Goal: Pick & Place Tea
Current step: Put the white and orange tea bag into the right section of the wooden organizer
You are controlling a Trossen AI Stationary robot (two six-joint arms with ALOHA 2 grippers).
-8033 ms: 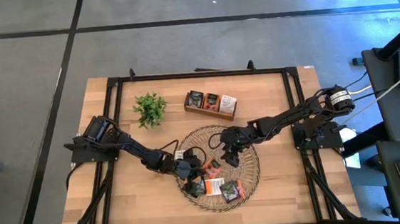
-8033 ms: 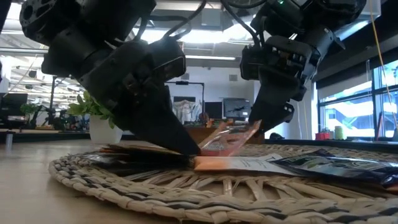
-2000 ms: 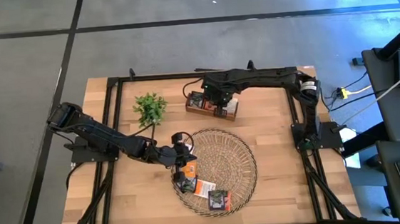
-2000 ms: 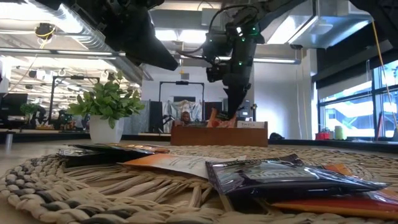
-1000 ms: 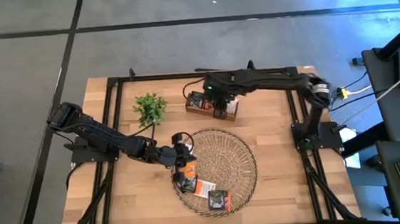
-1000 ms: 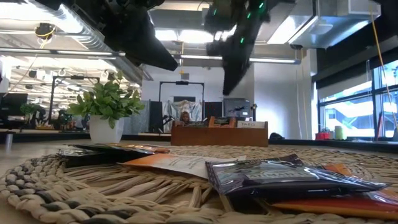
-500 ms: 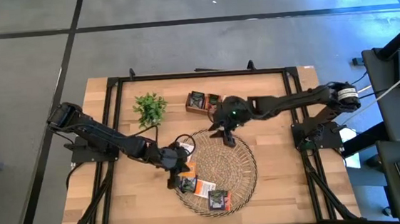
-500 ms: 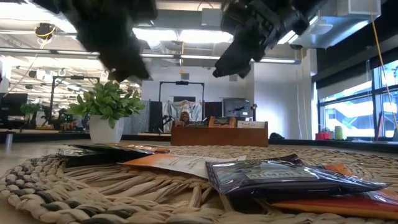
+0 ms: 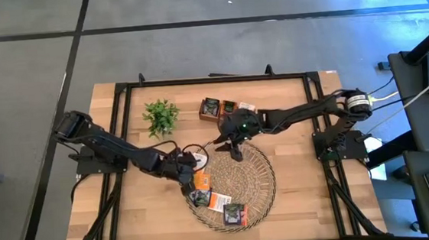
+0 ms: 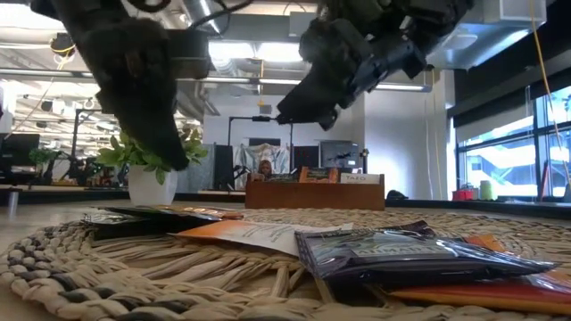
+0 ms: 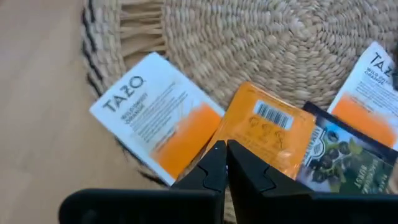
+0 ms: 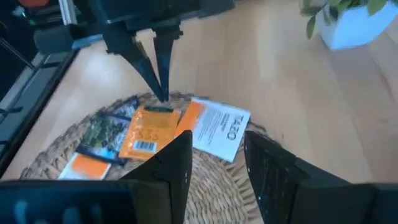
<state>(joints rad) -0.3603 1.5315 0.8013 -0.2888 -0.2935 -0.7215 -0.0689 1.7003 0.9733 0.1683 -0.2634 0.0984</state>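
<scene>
Several tea sachets lie flat on the near-left part of the round woven tray [image 9: 269, 178]: a white-and-orange one [image 11: 155, 115], an orange one [image 11: 267, 130], a dark one [image 11: 348, 163] and others [image 9: 235, 213]. My left gripper [image 9: 192, 175] hangs shut just above the orange sachet [image 12: 148, 134], its tips [image 11: 225, 148] pointing down; in the low view it [image 10: 174, 159] stands clear of the sachets. My right gripper [image 9: 229, 146] is open and empty, held high over the tray's far part [image 12: 214, 155]. More sachets stand in the wooden box [image 9: 225, 109].
The small green plant [image 9: 160, 115] stands on the table's far-left part, beside the three-compartment box. The black frame rails [image 9: 121, 97] run along the table's edges. Bare woven tray surface [image 9: 253, 170] shows on the tray's right half.
My right gripper has swung from over the wooden box toward the near edge and a little left, out over the tray's far part. My left gripper has come down toward the sachets at the tray's left side. The sachets on the tray have stayed where they were.
</scene>
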